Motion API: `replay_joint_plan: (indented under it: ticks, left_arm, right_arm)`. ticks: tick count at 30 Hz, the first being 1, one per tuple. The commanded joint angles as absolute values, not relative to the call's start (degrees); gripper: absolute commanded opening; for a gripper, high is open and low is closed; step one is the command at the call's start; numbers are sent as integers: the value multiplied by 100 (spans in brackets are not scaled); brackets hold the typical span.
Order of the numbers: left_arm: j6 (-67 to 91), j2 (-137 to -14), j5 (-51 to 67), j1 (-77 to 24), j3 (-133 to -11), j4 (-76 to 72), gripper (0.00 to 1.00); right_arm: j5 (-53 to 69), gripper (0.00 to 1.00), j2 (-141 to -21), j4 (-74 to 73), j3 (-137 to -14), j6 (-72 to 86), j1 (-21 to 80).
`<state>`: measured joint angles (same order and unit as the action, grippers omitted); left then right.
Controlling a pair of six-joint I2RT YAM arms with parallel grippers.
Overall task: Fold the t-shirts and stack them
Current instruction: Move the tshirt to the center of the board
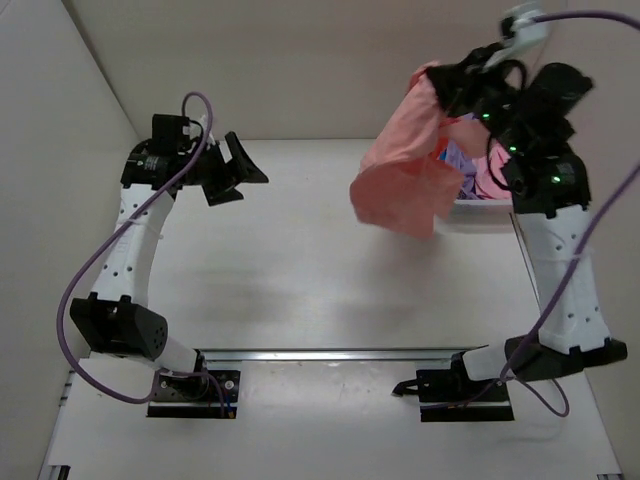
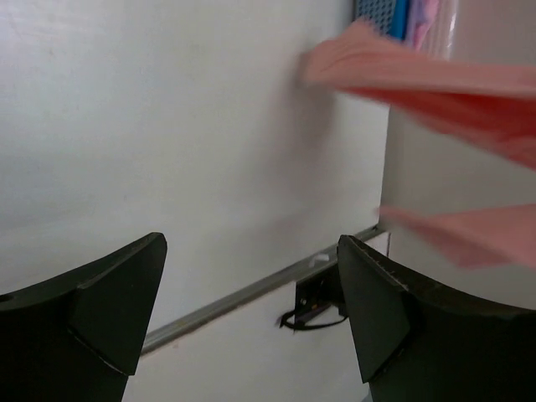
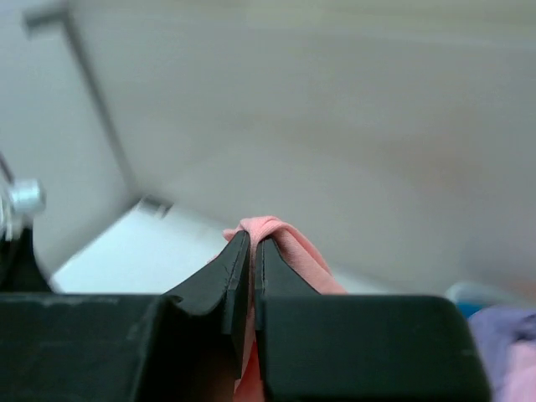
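Note:
My right gripper (image 1: 437,82) is shut on a fold of the salmon-pink t-shirt (image 1: 405,170) and holds it in the air above the table's back right. The shirt hangs down bunched. In the right wrist view the fabric (image 3: 276,230) sticks out between the closed fingers. My left gripper (image 1: 238,170) is open and empty, raised over the back left of the table; its wrist view shows the hanging salmon shirt (image 2: 435,84) to the right. Lavender (image 1: 462,152) and pink (image 1: 490,185) shirts lie in the basket behind the hanging one.
A white basket (image 1: 480,212) stands at the back right by the right arm. A metal rail (image 1: 330,353) crosses the table near the arm bases. White walls enclose the back and left sides.

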<state>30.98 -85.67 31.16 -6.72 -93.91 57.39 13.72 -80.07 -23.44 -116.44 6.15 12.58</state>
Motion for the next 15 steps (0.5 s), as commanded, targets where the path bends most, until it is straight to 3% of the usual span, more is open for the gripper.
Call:
replay_joint_plan:
  ticks: [1, 4, 6, 7, 10, 15]
  left_arm:
    - [3260, -8446, 3120, -589, -10062, 5449, 94]
    - [3243, -8517, 2928, -939, -10064, 5467, 94]
    - [3234, -8438, 2821, -1141, -9810, 5406, 97]
    - [3243, -8429, 2786, -1186, -9704, 5353, 98]
    - [3199, -8376, 2628, -1335, -9300, 5431, 99]
    - [3076, -8402, 2303, -1818, -8370, 5668, 97]
  right_arm:
    - [1801, 0, -8716, -2925, -11083, 852, 1870]
    - [2449, 2, -9829, -3984, -11738, 879, 2152]
    - [2942, 29, -10743, -5425, -13028, 861, 2249]
    - [2918, 48, -11262, -5719, -13304, 818, 2267]
    - [2366, 75, -11216, -5864, -13220, 958, 2320]
    - [1592, 70, -10179, -5116, -11483, 1362, 1706]
